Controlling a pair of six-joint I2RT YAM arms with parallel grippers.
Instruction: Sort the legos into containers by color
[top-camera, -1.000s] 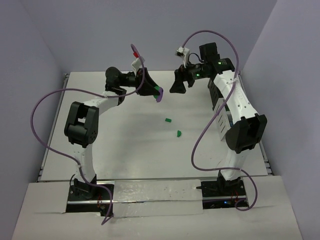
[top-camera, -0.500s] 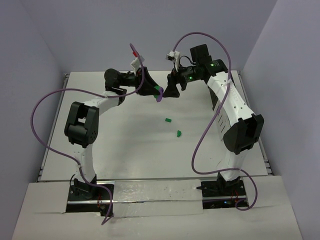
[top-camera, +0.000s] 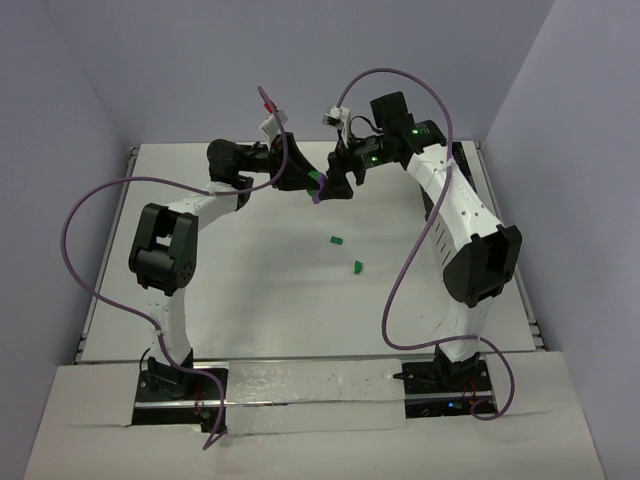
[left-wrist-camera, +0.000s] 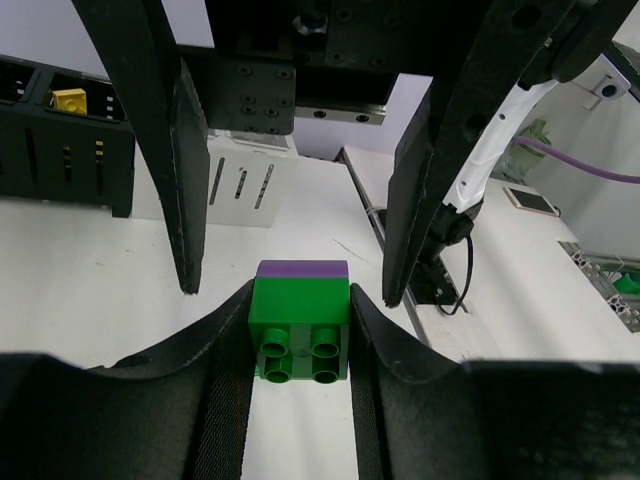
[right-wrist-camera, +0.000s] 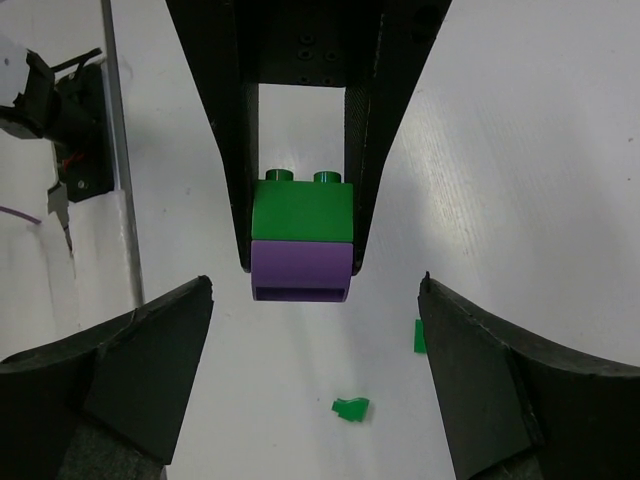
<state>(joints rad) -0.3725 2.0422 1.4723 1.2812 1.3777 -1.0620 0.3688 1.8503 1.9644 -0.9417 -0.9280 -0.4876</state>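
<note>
- Table (top-camera: 250, 270): your arms meet at upper centre of top view.
- Rack (left-wrist-camera: 245, 182): upper left of left wrist view.
- Left claw (top-camera: 310, 182): clamped on green-purple stack (left-wrist-camera: 300, 320).
- Right claw (right-wrist-camera: 315, 285): wide open, fingers straddling stack, apparently not touching.
- Purple brick (right-wrist-camera: 300, 272): centre your right claw on this half only, close square, pull straight off.
- Loose green pieces (top-camera: 337, 240): on table, mid-frame of top view.

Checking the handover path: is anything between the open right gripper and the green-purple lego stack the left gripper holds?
Nothing visible. The right gripper faces the lego stack with open space either side; only the left gripper, clamping it, touches it.
</note>
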